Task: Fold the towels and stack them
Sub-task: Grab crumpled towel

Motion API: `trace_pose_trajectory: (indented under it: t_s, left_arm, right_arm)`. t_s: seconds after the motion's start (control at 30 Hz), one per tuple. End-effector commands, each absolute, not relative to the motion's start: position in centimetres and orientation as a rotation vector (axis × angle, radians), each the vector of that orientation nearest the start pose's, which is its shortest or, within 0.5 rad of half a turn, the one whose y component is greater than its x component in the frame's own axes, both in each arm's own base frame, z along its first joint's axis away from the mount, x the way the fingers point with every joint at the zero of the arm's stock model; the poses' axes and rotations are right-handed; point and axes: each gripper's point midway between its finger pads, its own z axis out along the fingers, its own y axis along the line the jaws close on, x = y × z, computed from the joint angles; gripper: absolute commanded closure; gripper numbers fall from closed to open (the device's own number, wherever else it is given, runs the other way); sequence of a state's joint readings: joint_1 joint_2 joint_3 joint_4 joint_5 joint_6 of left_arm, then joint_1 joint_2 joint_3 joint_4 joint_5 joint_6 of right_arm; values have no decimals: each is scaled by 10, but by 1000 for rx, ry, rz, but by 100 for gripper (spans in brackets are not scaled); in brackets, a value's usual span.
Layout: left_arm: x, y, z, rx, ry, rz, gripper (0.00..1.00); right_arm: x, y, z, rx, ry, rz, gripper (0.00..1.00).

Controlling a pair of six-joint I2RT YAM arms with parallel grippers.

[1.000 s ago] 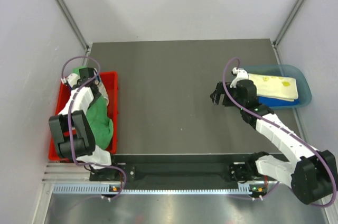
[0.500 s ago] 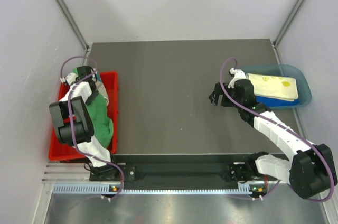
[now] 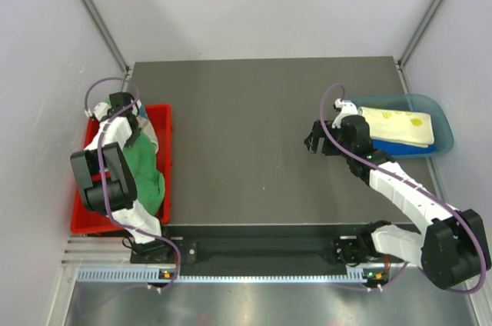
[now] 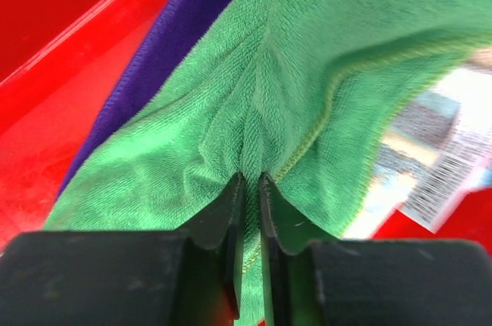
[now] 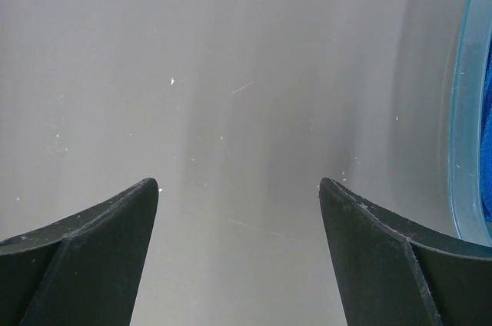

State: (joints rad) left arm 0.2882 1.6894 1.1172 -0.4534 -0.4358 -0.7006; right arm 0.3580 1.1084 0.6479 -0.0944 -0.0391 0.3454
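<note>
A crumpled green towel [image 3: 142, 168] lies in the red tray [image 3: 84, 218] at the left edge of the table. In the left wrist view my left gripper [image 4: 251, 180] is shut on a pinched ridge of the green towel [image 4: 307, 72]. A purple towel [image 4: 169, 41] shows under the green one, and a white towel with a printed label [image 4: 438, 149] lies to its right. From above, the left gripper [image 3: 129, 128] reaches down into the tray's far end. My right gripper [image 3: 311, 141] hovers open over bare table, its jaws [image 5: 238, 184] holding nothing.
A translucent blue bin [image 3: 442, 122] at the right edge holds a folded pale yellow towel [image 3: 396, 124] on top of a blue towel [image 3: 411, 149]. The bin's rim [image 5: 465, 111] shows at the right of the right wrist view. Grey walls enclose the table.
The left jaws have closed onto the green towel, and the left wrist has shifted slightly towards the tray's far left. The right arm has hardly moved.
</note>
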Motion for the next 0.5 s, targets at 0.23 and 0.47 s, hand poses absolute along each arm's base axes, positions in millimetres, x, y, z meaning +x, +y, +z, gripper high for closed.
trace_pose_trajectory:
  t_s: [0.23,0.47]
  left_arm:
    - [371,154,162,-1249,1914,231,100]
    - [362,142,191,-1182,1850,140,96]
  right_arm:
    - [316,145,138,-42,2113,477,16]
    - [315,146,137,-45,2111,485,16]
